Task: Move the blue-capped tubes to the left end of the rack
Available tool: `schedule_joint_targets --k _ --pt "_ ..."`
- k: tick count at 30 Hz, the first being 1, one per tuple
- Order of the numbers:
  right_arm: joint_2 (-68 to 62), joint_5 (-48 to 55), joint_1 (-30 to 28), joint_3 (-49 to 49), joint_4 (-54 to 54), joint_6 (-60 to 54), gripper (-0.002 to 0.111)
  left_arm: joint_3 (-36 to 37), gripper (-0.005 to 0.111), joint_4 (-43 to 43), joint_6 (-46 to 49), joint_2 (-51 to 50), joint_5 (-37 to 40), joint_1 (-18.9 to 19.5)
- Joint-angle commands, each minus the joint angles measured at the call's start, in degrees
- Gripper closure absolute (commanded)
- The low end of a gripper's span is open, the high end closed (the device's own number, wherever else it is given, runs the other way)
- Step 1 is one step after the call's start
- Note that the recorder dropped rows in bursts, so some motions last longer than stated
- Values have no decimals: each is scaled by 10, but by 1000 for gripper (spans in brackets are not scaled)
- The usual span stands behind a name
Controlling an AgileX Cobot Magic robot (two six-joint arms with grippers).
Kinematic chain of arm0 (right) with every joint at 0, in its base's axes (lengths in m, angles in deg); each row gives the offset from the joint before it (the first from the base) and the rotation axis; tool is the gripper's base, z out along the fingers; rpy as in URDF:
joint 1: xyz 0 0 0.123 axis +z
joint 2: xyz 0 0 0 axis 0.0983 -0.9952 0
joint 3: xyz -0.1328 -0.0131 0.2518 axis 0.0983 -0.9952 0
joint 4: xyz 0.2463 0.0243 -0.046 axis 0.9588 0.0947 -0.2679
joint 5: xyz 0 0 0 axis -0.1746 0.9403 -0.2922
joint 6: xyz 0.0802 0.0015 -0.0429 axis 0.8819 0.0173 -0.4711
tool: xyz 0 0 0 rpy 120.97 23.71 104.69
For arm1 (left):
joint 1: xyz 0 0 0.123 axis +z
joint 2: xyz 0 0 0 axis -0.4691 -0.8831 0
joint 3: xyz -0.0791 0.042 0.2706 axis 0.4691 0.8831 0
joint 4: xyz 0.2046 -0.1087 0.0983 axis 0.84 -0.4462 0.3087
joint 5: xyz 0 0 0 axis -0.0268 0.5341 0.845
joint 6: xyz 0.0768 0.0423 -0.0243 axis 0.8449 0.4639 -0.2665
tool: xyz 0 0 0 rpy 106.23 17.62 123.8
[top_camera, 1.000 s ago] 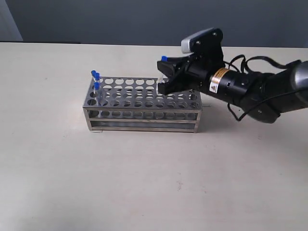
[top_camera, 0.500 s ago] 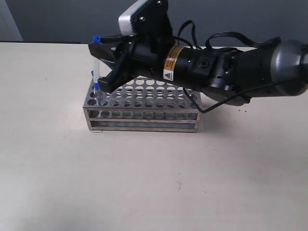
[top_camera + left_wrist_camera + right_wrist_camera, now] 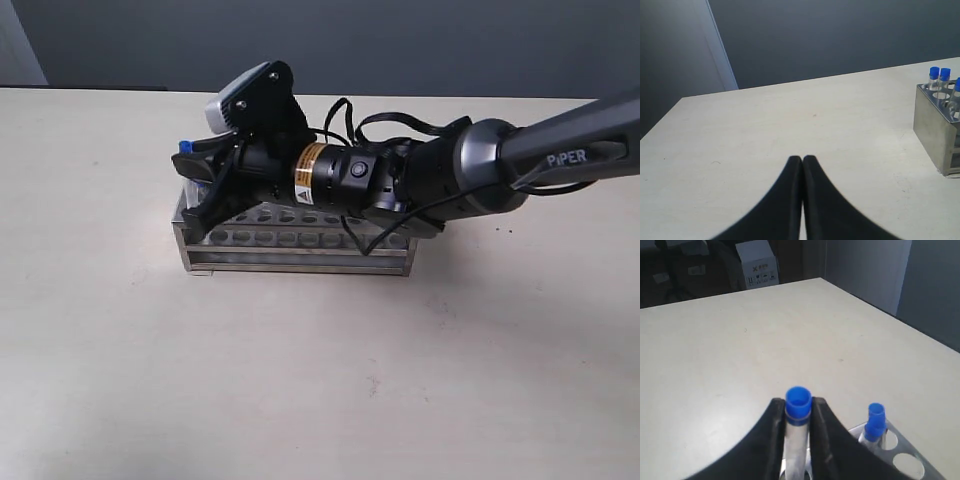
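Note:
The silver rack (image 3: 300, 255) stands on the table, mostly covered by my right arm. My right gripper (image 3: 199, 186) reaches across to the rack's left end and is shut on a blue-capped tube (image 3: 185, 148) held upright over the end holes. In the right wrist view, the right gripper (image 3: 798, 406) clamps that tube (image 3: 798, 401) just below its cap, and another blue-capped tube (image 3: 875, 416) stands in the rack (image 3: 905, 460) beside it. The left wrist view shows my left gripper (image 3: 802, 159) shut and empty, well away from the rack (image 3: 935, 130), where three blue caps (image 3: 940, 73) stand at the near end.
The table (image 3: 300, 380) is a plain beige surface with a dark wall behind it. Black cables (image 3: 400, 122) loop over the right arm above the rack. Cardboard boxes (image 3: 757, 262) sit beyond the table's far edge in the right wrist view.
My right gripper carried the blue-capped tube from the rack's right part to its left end, then came lower over the end holes. The rack stayed put.

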Motion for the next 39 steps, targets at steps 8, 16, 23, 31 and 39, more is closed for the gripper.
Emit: schedule_joint_targets --k 8,16,23,31,39 --pt "-55 -23 1 13 -37 1 102 -1 106 -1 -2 -3 -8 -4" --pt "-76 -33 1 41 -88 54 72 -1 106 -1 -2 -3 -8 -4" --pt "-61 10 0 45 -72 54 68 -1 106 -1 -2 -3 -8 -4" --pt "47 80 0 45 -72 64 76 -1 106 -1 -2 -3 -8 -4" --pt "278 359 -16 34 -70 62 108 -1 106 -1 -2 -3 -8 -4"
